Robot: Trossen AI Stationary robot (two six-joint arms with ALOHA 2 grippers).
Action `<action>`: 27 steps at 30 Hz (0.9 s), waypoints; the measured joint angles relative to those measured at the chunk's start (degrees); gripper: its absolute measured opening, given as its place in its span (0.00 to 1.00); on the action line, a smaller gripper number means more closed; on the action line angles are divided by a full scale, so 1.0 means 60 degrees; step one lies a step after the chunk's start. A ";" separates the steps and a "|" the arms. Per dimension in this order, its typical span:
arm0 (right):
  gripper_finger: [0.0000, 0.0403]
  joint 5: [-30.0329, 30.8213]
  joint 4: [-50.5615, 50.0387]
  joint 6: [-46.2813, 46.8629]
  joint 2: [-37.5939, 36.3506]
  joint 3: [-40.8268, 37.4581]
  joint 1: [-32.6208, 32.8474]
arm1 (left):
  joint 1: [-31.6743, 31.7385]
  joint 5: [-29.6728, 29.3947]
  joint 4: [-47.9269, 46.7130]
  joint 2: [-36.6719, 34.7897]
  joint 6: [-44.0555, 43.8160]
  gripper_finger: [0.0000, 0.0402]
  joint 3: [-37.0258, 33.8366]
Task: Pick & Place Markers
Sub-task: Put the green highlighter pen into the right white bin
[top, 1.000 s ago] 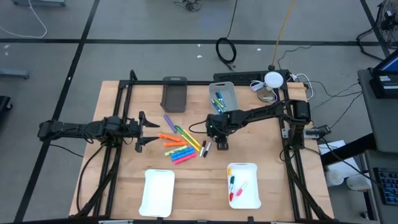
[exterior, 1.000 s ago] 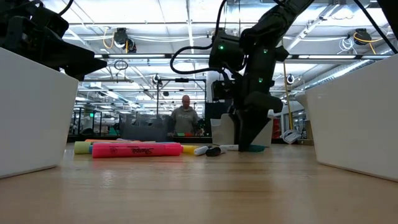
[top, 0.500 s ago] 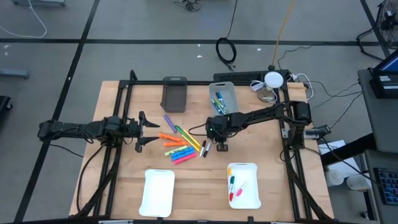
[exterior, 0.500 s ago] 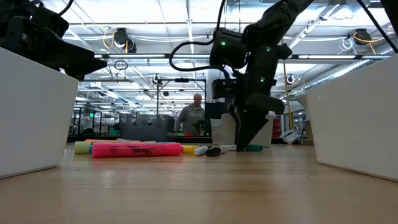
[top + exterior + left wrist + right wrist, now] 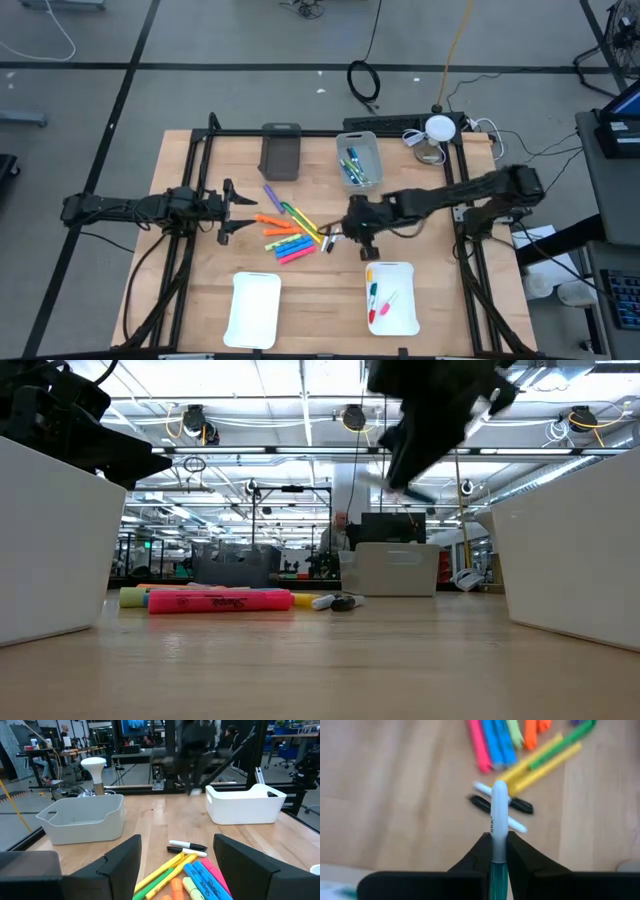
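A heap of coloured markers [image 5: 288,238] lies flat on the wooden table, with two thin ones, black and white [image 5: 507,805], at its right edge. My right gripper [image 5: 362,246] is raised above the table just right of the heap, shut on a thin white-barrelled marker with a teal end [image 5: 498,820]. In the low view that gripper [image 5: 410,465] shows high and blurred. My left gripper [image 5: 232,212] waits open at the table's left, its fingers [image 5: 120,865] facing the heap [image 5: 185,875] without touching it. My right gripper pinches the thin marker between its two fingers where the white barrel meets the teal end [image 5: 498,851]. The fingers come from above, pointing down. The white end [image 5: 499,790] sticks out beyond them. The marker is lifted clear of the table.
A white tray [image 5: 392,270] holding a few markers stands at the near right, a second white tray [image 5: 253,308] at the near left. At the far side are a light grey bin [image 5: 358,140] with several markers and a dark grey bin [image 5: 281,152].
My right gripper has shut on a thin marker lying on the table right of the heap. It has then risen with it, lifting it clear, and shifted a little toward the near edge and the right-hand tray. A person in the room behind has walked to the right.
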 joint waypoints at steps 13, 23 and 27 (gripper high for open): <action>0.06 0.0022 -0.0683 0.2705 -0.1745 -0.0122 0.3064 | 0.0003 0.0000 0.0000 -0.0004 0.0000 0.62 0.0000; 0.07 0.0046 -0.0588 0.5343 -0.1725 -0.1601 0.5039 | 0.0002 0.0000 0.0000 -0.0002 0.0000 0.62 0.0002; 0.09 0.0050 0.0002 0.5900 -0.1733 -0.2273 0.5271 | 0.0004 0.0000 0.0000 -0.0004 0.0000 0.62 0.0000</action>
